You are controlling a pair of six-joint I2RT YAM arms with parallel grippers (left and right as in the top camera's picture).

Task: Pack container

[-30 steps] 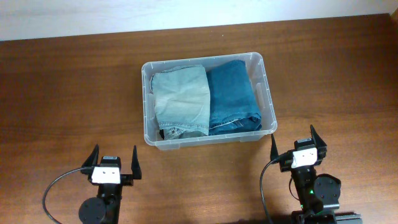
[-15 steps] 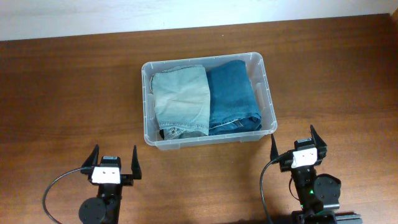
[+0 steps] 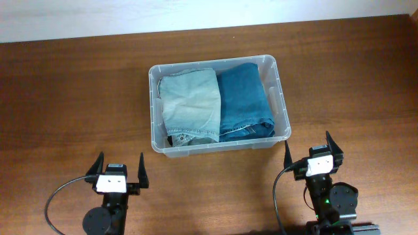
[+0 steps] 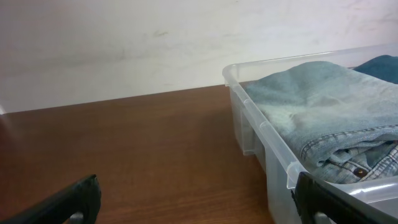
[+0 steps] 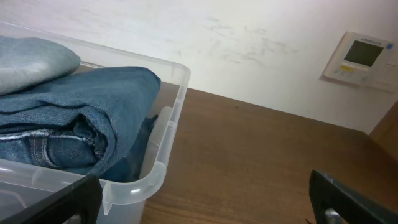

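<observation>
Wooden table (image 3: 65, 98), pale folded jeans (image 3: 191, 104), darker jeans (image 3: 245, 98), perhaps a wall thermostat (image 5: 360, 56)

Soft, even indoor light is filling all three views.
The table (image 3: 65, 98) is carrying a faint sheen and weak shadows; the left wrist view's near fingertips (image 4: 71, 199) are blurring while the container (image 4: 261, 127) rim is reading sharp.

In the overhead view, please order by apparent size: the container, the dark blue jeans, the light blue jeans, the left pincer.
1. container
2. dark blue jeans and light blue jeans: about alike, too close to rank
3. left pincer, clearly smallest
</observation>
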